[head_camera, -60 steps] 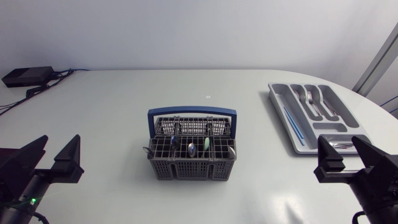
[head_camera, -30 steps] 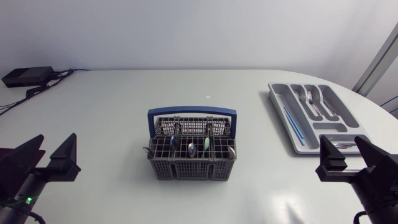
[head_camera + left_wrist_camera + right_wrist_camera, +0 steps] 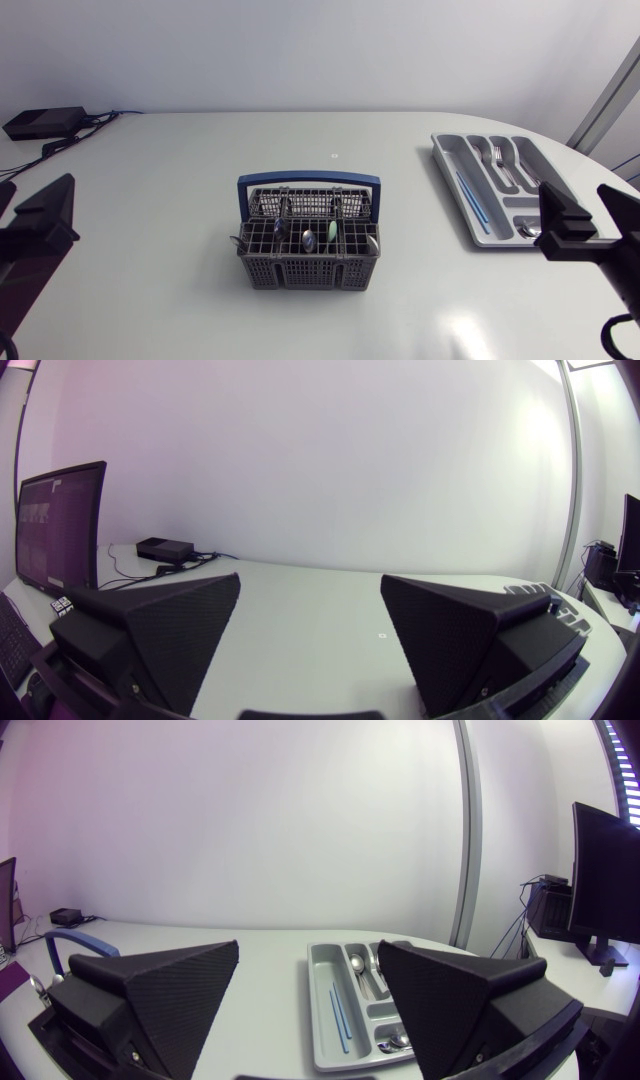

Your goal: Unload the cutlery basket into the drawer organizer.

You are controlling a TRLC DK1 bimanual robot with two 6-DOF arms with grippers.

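The cutlery basket (image 3: pixel 308 245) sits in the middle of the table (image 3: pixel 170 200). Its long side runs from left to right, and its blue handle (image 3: pixel 309 182) goes over the top the same way. A few pieces of cutlery (image 3: pixel 309 238) stand up in its front row, ends pointing up. The drawer organizer (image 3: pixel 452 180) lies well apart from it on the right side of the table. Its long side runs from the far edge toward the near edge, a bit slanted. Silver forks (image 3: pixel 500 160) and two thin blue sticks (image 3: pixel 472 198) lie in its slots, pointing the same way as the tray. The left gripper (image 3: pixel 310 580) is raised on the left with its fingers spread wide and nothing between them. The right gripper (image 3: pixel 308 948) is by the near end of the organizer, fingers wide apart too, holding nothing.
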